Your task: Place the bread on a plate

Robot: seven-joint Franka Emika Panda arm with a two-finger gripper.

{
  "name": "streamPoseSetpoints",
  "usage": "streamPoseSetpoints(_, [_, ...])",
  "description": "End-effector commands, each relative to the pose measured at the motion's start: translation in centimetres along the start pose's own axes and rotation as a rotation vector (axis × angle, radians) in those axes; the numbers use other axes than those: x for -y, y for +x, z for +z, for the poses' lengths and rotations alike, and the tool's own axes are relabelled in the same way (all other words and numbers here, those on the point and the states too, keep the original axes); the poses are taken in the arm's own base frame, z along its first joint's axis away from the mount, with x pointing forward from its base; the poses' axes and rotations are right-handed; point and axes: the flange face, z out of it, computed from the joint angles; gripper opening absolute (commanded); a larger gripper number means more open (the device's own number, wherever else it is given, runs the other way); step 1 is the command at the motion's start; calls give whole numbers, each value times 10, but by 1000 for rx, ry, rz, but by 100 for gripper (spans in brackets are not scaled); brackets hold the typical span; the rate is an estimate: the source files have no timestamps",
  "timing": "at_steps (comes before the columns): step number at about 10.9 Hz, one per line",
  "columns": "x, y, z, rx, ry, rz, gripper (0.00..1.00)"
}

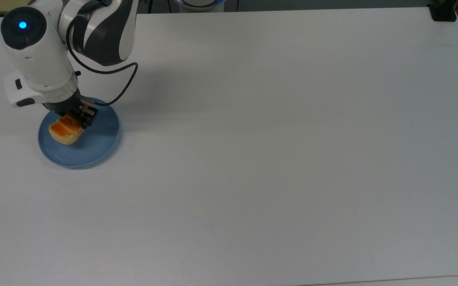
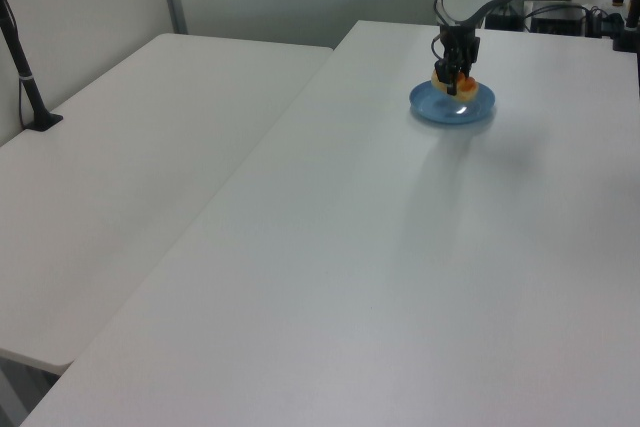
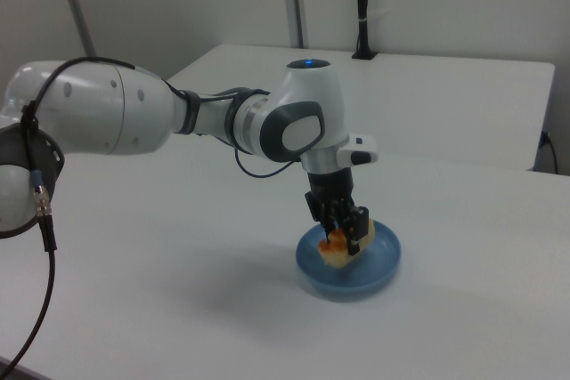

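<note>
The light-blue plate (image 1: 101,143) lies at the top view's left side of the white table. The bread (image 1: 65,131), orange-brown on top with cream sides, sits tilted inside the plate's left half, at or just above its floor. My gripper (image 1: 76,118) points down and is opening around the bread's upper end. In the left view the gripper (image 2: 455,74) is letting go of the bread (image 2: 453,86) in the plate (image 2: 476,112). In the right view the bread (image 3: 351,245) is between the opening fingers low in the plate (image 3: 381,269); whether it touches I cannot tell.
A black clamp base (image 1: 443,12) sits at the table's far right corner in the top view. The white table (image 1: 276,151) stretches wide and bare to the plate's right. In the left view a second table (image 2: 120,177) adjoins, with a black post (image 2: 24,75).
</note>
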Motion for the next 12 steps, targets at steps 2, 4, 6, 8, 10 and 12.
streamPoseSetpoints(2, [5,3,-19,-33,10,38,100])
streamPoseSetpoints(4, [-2,-18,-75,-82,47,42,100])
streamPoseSetpoints(6, [15,-63,-144,-51,99,0,100])
streamPoseSetpoints(8, [39,-109,-209,0,137,-65,100])
streamPoseSetpoints(10, [66,-143,-255,-9,164,-142,100])
streamPoseSetpoints(12, [84,-159,-269,-13,175,-185,100])
